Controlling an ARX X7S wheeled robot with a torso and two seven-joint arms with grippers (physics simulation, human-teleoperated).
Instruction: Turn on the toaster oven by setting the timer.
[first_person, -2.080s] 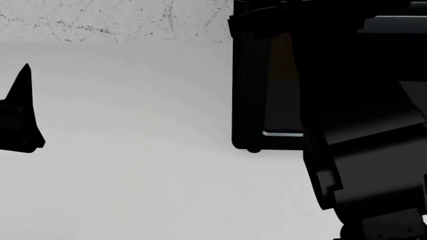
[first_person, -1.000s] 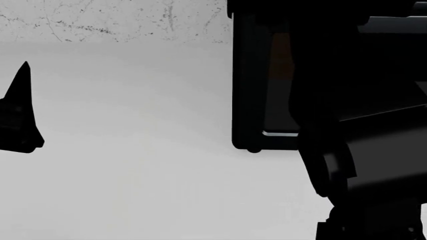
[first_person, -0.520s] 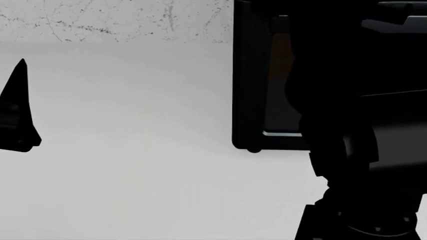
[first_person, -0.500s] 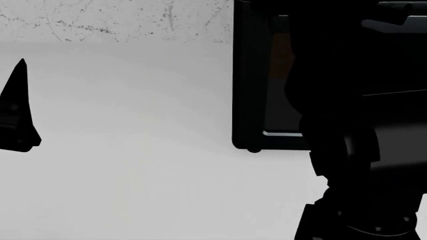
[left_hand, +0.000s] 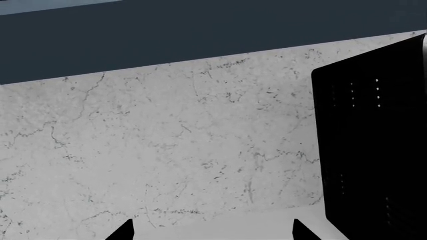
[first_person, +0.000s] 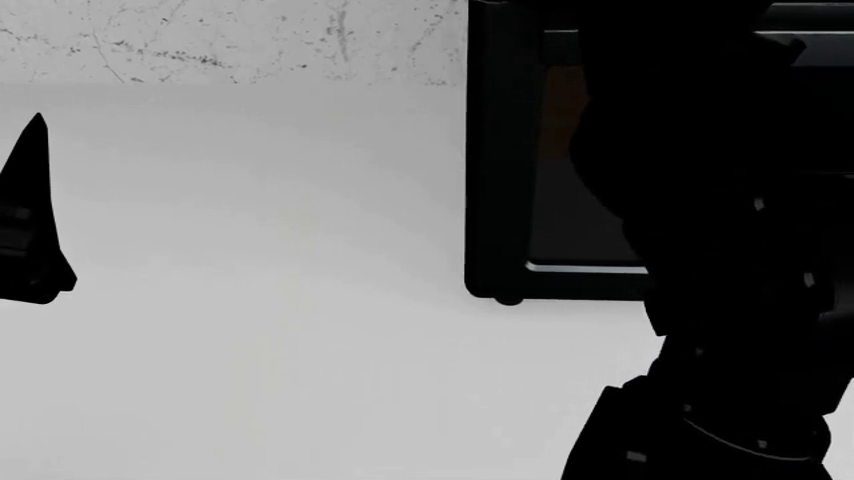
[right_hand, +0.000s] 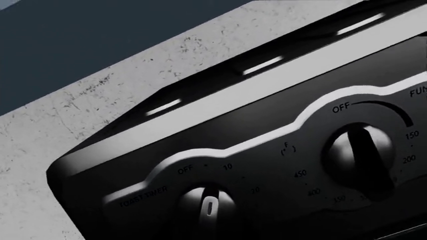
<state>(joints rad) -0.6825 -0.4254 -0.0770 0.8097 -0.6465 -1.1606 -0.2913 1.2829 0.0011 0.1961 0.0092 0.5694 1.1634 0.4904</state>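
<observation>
The black toaster oven (first_person: 501, 150) stands at the right of the head view, with a dark glass door and a silver strip (first_person: 581, 267) along its lower edge. My right arm (first_person: 727, 320) covers its right part, and the right gripper is lost in the black there. The right wrist view is close on the control panel: the timer knob (right_hand: 208, 206) is marked TOAST/TIMER, with its pointer near OFF and 10. A temperature knob (right_hand: 360, 149) sits beside it. No fingers show distinctly. My left gripper (left_hand: 210, 232) is open and empty, away from the oven's side (left_hand: 373, 150).
The pale countertop (first_person: 267, 330) spreads left of the oven. A marbled backsplash (left_hand: 167, 145) rises behind it, with a dark blue band (left_hand: 200, 35) above. My left gripper also shows at the far left of the head view (first_person: 30, 230).
My right arm has shifted its lower part toward the middle of the head view, covering about as much of the door as before. My left gripper has drifted slightly left and up.
</observation>
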